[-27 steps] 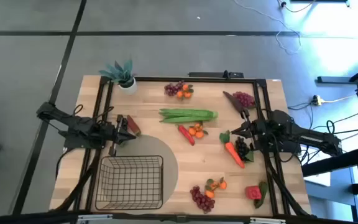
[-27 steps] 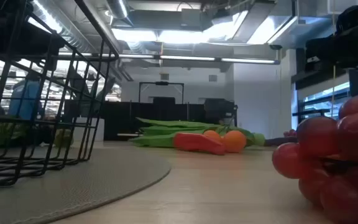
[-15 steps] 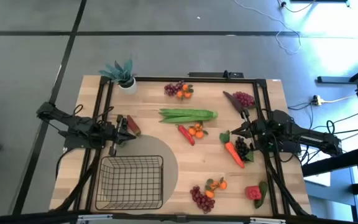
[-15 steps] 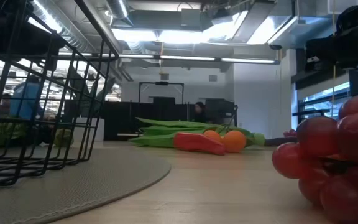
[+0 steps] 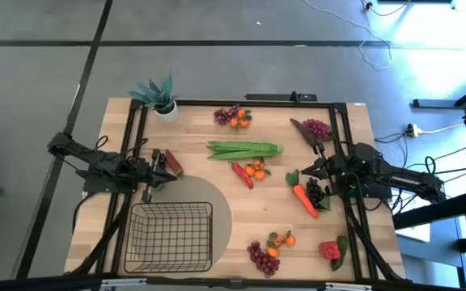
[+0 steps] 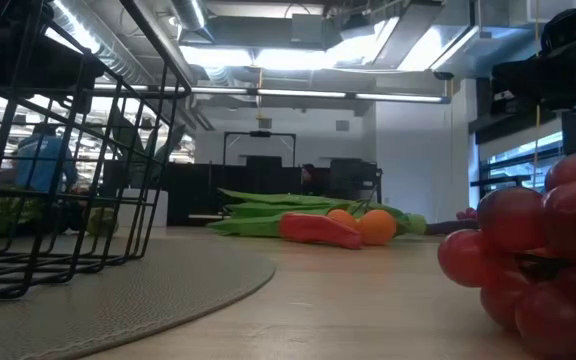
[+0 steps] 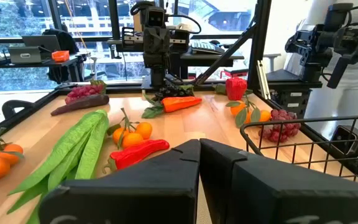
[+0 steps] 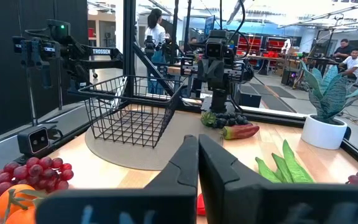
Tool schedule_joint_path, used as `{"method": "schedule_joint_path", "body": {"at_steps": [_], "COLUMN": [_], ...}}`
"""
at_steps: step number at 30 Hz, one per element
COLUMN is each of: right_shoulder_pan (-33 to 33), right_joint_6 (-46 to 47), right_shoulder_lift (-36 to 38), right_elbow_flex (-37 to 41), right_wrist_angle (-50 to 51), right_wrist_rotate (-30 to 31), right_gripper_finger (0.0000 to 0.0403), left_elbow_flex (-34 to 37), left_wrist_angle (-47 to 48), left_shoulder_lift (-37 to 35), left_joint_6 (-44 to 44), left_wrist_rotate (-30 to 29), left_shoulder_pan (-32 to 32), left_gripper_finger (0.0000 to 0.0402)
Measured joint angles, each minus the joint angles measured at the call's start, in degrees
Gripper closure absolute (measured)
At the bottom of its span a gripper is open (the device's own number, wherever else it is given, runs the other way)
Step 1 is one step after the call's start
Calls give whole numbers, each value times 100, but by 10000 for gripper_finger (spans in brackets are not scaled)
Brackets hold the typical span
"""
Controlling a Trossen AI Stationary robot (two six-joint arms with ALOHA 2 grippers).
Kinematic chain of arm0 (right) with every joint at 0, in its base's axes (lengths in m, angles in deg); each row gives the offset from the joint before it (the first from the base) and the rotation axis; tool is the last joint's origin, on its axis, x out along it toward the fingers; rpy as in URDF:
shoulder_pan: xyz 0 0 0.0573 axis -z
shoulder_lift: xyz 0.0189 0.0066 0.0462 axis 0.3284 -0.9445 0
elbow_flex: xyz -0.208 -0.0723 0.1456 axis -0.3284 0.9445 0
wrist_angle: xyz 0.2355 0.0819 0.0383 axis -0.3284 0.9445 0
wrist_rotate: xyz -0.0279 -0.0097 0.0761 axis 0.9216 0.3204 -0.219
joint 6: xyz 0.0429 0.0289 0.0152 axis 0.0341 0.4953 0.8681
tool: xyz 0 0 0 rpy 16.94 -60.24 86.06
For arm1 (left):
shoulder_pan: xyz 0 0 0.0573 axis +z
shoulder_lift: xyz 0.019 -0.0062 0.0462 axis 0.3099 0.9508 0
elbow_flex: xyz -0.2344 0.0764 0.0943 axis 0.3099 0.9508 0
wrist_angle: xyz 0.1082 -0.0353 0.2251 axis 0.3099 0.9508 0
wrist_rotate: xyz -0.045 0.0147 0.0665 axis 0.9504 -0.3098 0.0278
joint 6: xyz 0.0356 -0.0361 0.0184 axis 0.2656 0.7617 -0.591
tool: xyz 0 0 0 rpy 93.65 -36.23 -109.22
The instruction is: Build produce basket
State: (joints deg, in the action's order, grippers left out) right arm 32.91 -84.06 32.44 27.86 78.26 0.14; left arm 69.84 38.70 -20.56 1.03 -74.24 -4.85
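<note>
The dark wire basket (image 5: 171, 234) stands on a grey round mat (image 5: 217, 212) at the near left. Produce lies spread over the table: green bean pods (image 5: 245, 149), a red pepper with tangerines (image 5: 249, 172), a carrot (image 5: 305, 200), dark grapes (image 5: 316, 192), and grapes with tangerines (image 5: 267, 250). My left gripper (image 5: 165, 170) is shut at the table's left, over a red pepper (image 8: 240, 131) and dark grapes (image 8: 224, 119). My right gripper (image 5: 304, 172) is shut at the right, beside the carrot (image 7: 174, 104). Neither holds anything.
A potted teal-leaved plant (image 5: 160, 97) stands at the far left corner. More grapes with tangerines (image 5: 233, 116) and purple grapes (image 5: 317, 128) lie along the far edge, and a red bell pepper lies at the near right. Bare wood shows in the table's middle.
</note>
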Motion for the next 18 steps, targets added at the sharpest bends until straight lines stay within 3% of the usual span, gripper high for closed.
{"method": "schedule_joint_path", "body": {"at_steps": [18], "right_shoulder_pan": [1], "right_joint_6": [0], "right_shoulder_lift": [-1], "right_elbow_flex": [-2], "right_wrist_angle": [-83], "right_wrist_rotate": [0], "right_gripper_finger": [402], "left_elbow_flex": [0], "left_wrist_angle": [0], "left_shoulder_lift": [0], "left_joint_6": [0], "left_wrist_rotate": [0], "left_shoulder_pan": [0], "left_gripper_finger": [401]}}
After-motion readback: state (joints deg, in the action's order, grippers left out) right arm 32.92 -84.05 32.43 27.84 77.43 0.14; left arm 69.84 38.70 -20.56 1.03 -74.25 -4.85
